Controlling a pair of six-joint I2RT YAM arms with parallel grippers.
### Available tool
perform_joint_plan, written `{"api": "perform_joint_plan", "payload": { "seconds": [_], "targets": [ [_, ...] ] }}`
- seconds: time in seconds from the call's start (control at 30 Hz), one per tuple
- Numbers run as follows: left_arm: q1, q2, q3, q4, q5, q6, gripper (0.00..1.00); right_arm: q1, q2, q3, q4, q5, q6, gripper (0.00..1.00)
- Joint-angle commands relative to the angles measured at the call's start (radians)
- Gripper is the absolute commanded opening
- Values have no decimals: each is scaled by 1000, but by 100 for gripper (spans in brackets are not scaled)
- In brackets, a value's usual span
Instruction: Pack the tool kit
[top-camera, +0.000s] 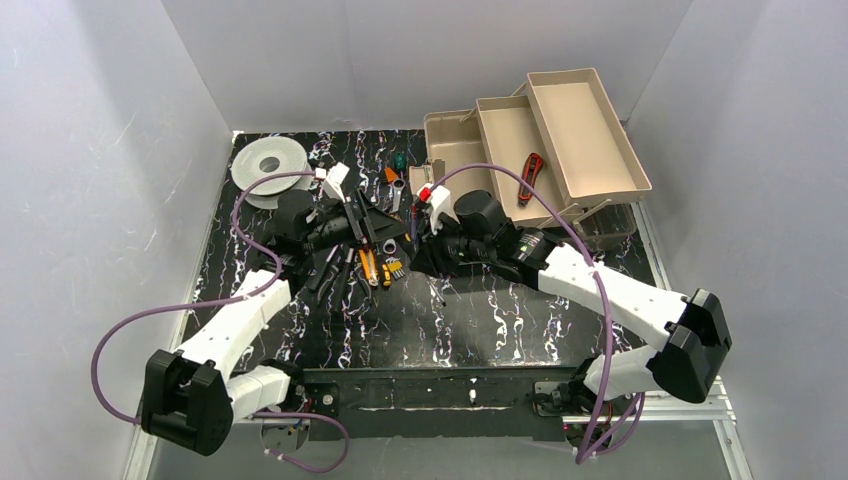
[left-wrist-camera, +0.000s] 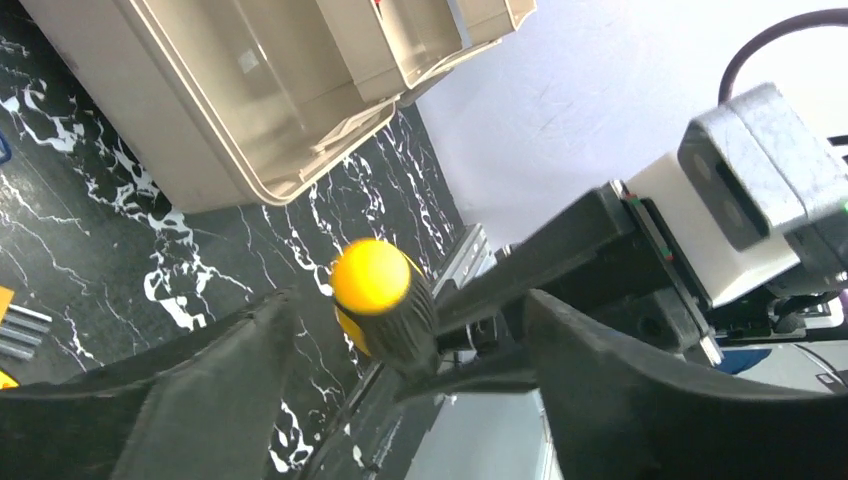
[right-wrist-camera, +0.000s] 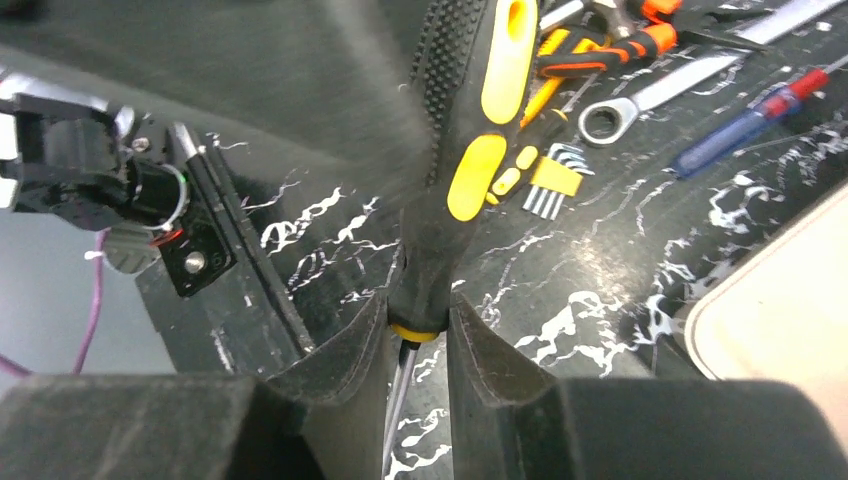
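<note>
Overhead, the left gripper (top-camera: 375, 228) and the right gripper (top-camera: 418, 232) are seen brought tip to tip over the black marbled mat (top-camera: 480, 320), just in front of the toolbox (top-camera: 590, 130). The toolbox stands at the far right with its tan tiered trays fanned open. What lies between the tips cannot be made out from there. Loose tools (top-camera: 370, 265) lie scattered on the mat beneath the left gripper. From the left wrist, the left fingers (left-wrist-camera: 200, 400) are seen spread well apart. A screwdriver (left-wrist-camera: 385, 310) rises between them with a gap on either side, so nothing is gripped by them. Its rounded yellow butt end is turned up towards that camera, and its ribbed black grip slopes down and away. From the right wrist, the right fingers (right-wrist-camera: 350, 360) are seen pinched on the screwdriver's narrow black neck, at the yellow ring where the metal shaft begins. The long axis runs from the jaws up and away, with the shaft passing down between the fingers. The handle is black with yellow inlays and dotted texture. A wrench (right-wrist-camera: 610, 118) and a hex key set (right-wrist-camera: 555, 180) lie on the mat beyond.
</note>
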Motion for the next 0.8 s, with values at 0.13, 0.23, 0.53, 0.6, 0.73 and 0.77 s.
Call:
{"api": "perform_joint_plan", "payload": {
  "seconds": [0.13, 0.23, 0.53, 0.6, 0.73, 0.77],
  "targets": [
    [-9, -123, 36, -261, -191, 121, 98, -8, -49, 33, -61, 327, 31, 1],
    [-9, -151, 52, -389, -320, 170, 98, -44, -52, 60, -138, 467, 33, 1],
    [-9, -187, 8, -422, -384, 217, 98, -336, -51, 203, -291, 599, -22, 1],
    [-9, -177, 1, -414, -380, 215, 98, -437, -46, 269, -313, 597, -23, 1],
    [-9, -152, 1, -396, -367, 209, 98, -565, -21, 386, -304, 626, -73, 1],
    [-9, -144, 6, -396, -365, 210, 98, -585, -9, 407, -297, 663, -90, 1]
  ]
}}
